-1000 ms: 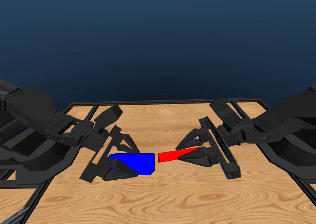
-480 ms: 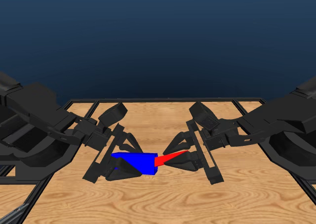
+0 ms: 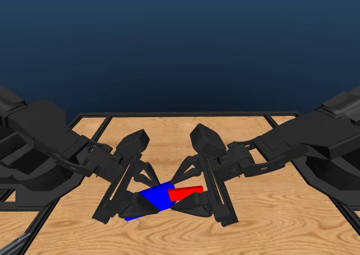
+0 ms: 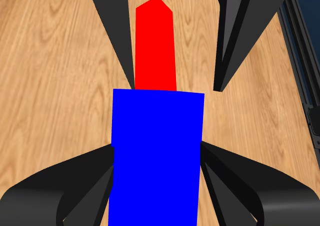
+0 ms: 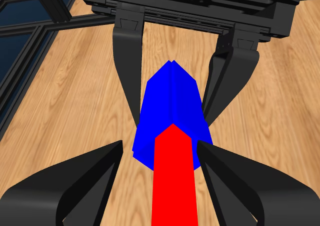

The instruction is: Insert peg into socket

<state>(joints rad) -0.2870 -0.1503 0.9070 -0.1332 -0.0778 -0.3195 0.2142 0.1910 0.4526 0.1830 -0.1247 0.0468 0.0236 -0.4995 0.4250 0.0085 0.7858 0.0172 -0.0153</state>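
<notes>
The blue socket [image 3: 154, 197] hangs above the table's middle, and my left gripper [image 3: 142, 201] is shut on it. The red peg [image 3: 184, 193] meets the socket's open end, its near tip hidden inside, and my right gripper [image 3: 191, 198] is open around the peg. In the left wrist view the socket [image 4: 156, 156] fills the space between my jaws and the peg [image 4: 155, 46] sticks out beyond it. In the right wrist view the peg [image 5: 173, 181] runs from between my jaws into the socket [image 5: 172, 106], which the left gripper [image 5: 175, 109] clamps from the far side.
The wooden table [image 3: 169, 232] lies below both grippers, framed by a black rail [image 3: 185, 115] at its far edge. Both arms' bodies crowd the left and right sides. The two grippers stand nearly fingertip to fingertip.
The right gripper has carried the peg leftward until its tip entered the socket. The left gripper has tilted and lowered slightly with the socket. About as much red shows now as before.
</notes>
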